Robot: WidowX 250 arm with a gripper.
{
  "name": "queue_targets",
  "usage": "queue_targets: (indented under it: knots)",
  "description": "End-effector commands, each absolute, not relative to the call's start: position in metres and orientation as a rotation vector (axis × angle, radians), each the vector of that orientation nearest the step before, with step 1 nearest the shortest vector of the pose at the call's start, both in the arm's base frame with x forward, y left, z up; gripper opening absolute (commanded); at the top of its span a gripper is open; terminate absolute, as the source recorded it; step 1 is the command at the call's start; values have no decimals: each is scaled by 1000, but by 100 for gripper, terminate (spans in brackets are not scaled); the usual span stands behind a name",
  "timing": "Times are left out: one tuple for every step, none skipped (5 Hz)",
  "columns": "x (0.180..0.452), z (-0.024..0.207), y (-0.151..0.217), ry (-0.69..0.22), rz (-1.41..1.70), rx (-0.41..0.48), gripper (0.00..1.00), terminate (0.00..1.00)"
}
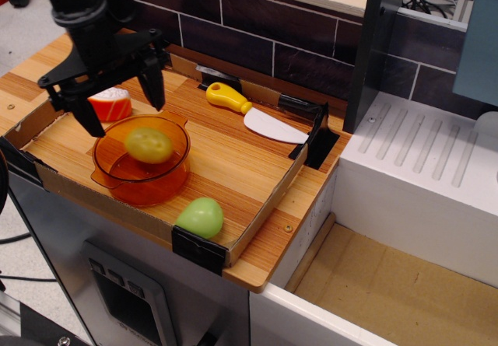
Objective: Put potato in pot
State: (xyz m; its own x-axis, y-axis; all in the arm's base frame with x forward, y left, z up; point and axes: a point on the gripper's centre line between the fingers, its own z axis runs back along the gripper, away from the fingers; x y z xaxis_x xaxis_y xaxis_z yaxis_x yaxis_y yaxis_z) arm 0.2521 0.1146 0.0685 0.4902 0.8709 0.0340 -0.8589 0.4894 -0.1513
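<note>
The yellow potato lies inside the translucent orange pot, which stands at the front left of the wooden tray. My black gripper hangs just above the pot's back rim. Its fingers are spread wide apart and hold nothing. The arm rises from it toward the upper left.
An orange-and-white wedge toy lies behind the pot, partly hidden by the gripper. A light-green rounded toy sits at the tray's front edge. A yellow-handled toy knife lies at the back. A white sink unit stands to the right.
</note>
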Motion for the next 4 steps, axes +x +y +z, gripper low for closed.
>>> queue_targets:
  knots:
    - [284, 146, 161, -171, 1179, -190, 100, 0]
    - [296, 153, 175, -175, 1208, -30, 100, 0]
    - [296, 153, 175, -175, 1208, -30, 100, 0]
    - [296, 153, 175, -175, 1208, -30, 100, 100]
